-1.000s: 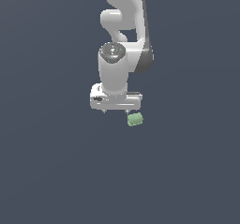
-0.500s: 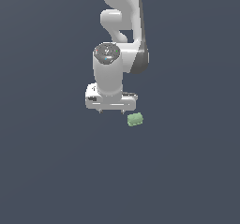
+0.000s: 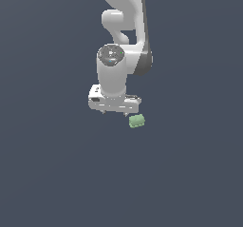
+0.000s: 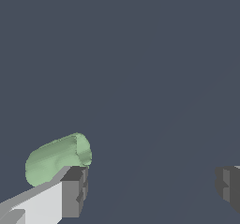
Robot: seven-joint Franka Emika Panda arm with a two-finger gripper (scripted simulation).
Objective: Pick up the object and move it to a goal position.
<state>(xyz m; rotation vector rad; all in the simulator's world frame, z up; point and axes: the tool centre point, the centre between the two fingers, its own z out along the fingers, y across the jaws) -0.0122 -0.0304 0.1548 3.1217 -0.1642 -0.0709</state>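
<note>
The gripper [image 3: 114,113] is spread wide and holds nothing. In the wrist view its two dark fingertips [image 4: 75,190] stand well apart, with bare floor between them. The object [image 3: 137,121], a small pale green lumpy piece, is not between the fingers. It lies outside the pair, just beside one fingertip, on the exterior view's right of the gripper body. In the wrist view the object [image 4: 56,158] appears partly behind that fingertip; whether the two touch cannot be told.

Compared with one second ago, the gripper has shifted toward the exterior view's left and slightly away from the object. The object has stayed in the same place on the plain dark floor [image 3: 57,174]. The white arm [image 3: 124,41] rises above the gripper.
</note>
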